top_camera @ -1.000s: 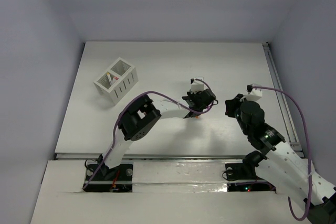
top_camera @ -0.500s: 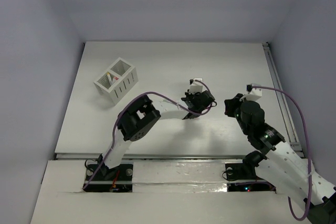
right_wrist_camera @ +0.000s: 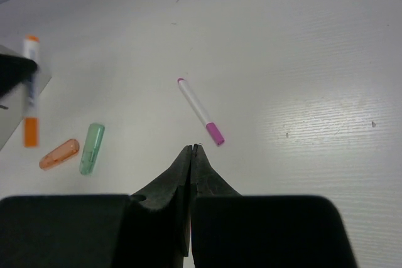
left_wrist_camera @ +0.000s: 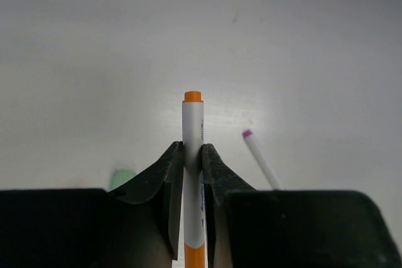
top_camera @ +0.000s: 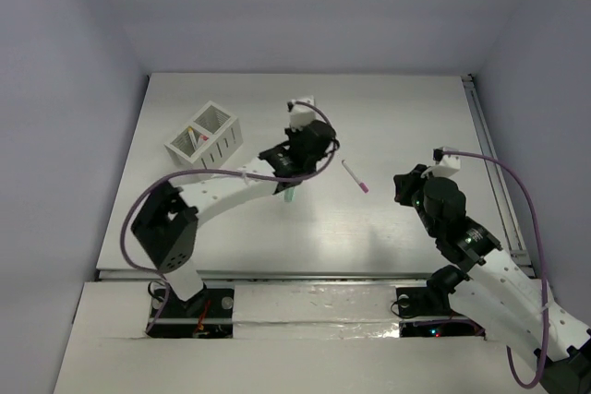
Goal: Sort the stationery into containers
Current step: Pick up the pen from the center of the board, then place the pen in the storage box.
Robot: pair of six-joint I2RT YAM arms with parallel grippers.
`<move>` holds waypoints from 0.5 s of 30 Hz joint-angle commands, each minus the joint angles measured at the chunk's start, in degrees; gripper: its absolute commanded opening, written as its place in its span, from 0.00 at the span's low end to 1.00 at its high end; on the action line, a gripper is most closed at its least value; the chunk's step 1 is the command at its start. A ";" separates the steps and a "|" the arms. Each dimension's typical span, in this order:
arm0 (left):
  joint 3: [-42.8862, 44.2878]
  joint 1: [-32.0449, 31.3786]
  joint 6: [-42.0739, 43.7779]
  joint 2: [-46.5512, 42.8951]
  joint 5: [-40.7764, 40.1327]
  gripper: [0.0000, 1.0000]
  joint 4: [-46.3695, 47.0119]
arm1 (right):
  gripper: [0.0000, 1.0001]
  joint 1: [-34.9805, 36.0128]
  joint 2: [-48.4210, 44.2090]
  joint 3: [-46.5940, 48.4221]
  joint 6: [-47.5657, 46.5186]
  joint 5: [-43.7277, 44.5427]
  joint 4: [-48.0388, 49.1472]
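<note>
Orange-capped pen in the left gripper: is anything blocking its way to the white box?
Nothing visible does. The left gripper holds the pen, and only bare table shows between it and the box.

White table (top_camera: 397, 117) — plain pale lilac-grey walls (top_camera: 305, 6) on three sides
</note>
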 commanded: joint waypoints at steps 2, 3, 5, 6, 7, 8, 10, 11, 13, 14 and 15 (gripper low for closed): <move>-2.04 5.85 1.80 -8.53 0.50 0.00 0.93 | 0.00 -0.41 -0.37 0.41 -0.95 -0.78 2.78; -2.21 7.60 2.15 -9.85 0.76 0.00 0.67 | 0.00 -0.41 -0.37 0.50 -1.04 -0.96 2.86; -2.74 13.66 3.73 -13.62 1.38 0.00 0.58 | 0.00 -0.41 -0.20 0.50 -1.04 -1.04 2.87; -2.92 15.77 4.70 -14.77 0.86 0.00 0.93 | 0.00 -0.41 -0.20 0.59 -1.04 -1.22 2.95; -3.35 17.71 5.84 -15.83 -1.49 0.00 1.63 | 0.00 -0.41 -0.20 0.59 -1.04 -1.39 3.04; -3.45 22.25 6.80 -17.41 -2.21 0.00 1.81 | 0.00 -0.41 -0.20 0.59 -1.04 -1.57 3.04; -3.88 26.50 7.51 -18.65 -3.88 0.00 2.85 | 0.00 -0.41 -0.37 0.50 -1.13 -1.92 3.22; -3.97 29.91 7.95 -18.83 -4.67 0.00 3.47 | 0.00 -0.41 -0.37 0.41 -1.13 -1.84 3.22; -4.06 33.01 10.15 -18.39 -7.13 0.00 4.53 | 0.00 -0.41 -0.37 0.33 -1.22 -2.10 3.31; -3.98 34.33 10.85 -18.04 -8.19 0.00 4.97 | 0.00 -0.41 -0.37 0.33 -1.22 -2.19 3.31; -4.06 36.60 12.60 -17.69 -9.16 0.00 6.28 | 0.00 -0.41 -0.37 0.24 -1.22 -2.36 3.39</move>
